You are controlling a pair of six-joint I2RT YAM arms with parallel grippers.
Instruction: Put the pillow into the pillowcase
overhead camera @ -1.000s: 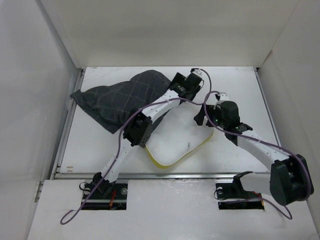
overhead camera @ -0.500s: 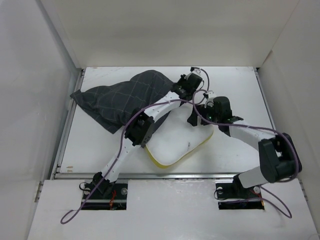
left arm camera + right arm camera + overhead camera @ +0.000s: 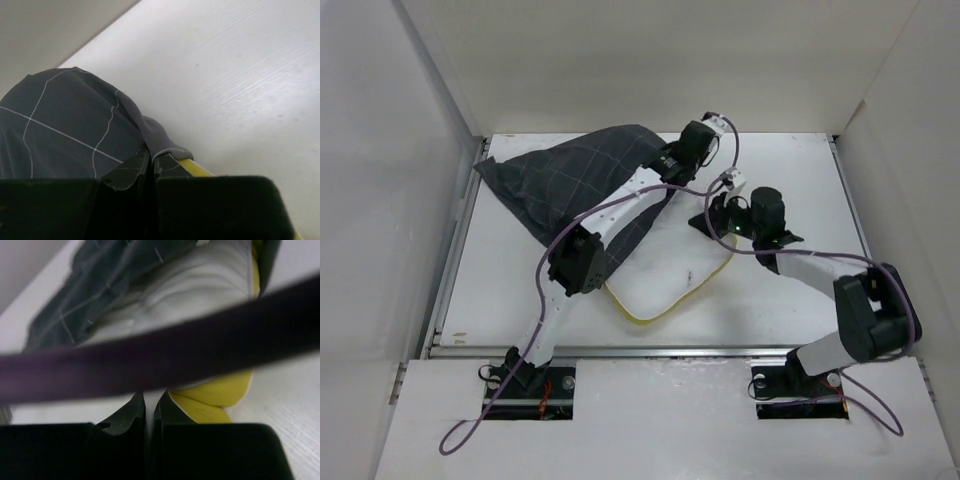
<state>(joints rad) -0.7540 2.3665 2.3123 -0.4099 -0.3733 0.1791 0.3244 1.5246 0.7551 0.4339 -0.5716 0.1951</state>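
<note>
Overhead and wrist close-ups; shared pillowcase [image 3: 560, 185]

My left arm [image 3: 610, 208] and right arm [image 3: 810, 265] are slim white links with chunky black joints. They are bolted to a black left base [image 3: 525, 375] and right base [image 3: 785, 385], each set in a cut-out. A purple cable [image 3: 150, 360] runs along each arm, and one loop lies loose just beside the left base. A red bit shows by that base. My left gripper [image 3: 149, 162] and right gripper [image 3: 150, 410] have flat black fingers with angled tips on wide black blocks.
</note>
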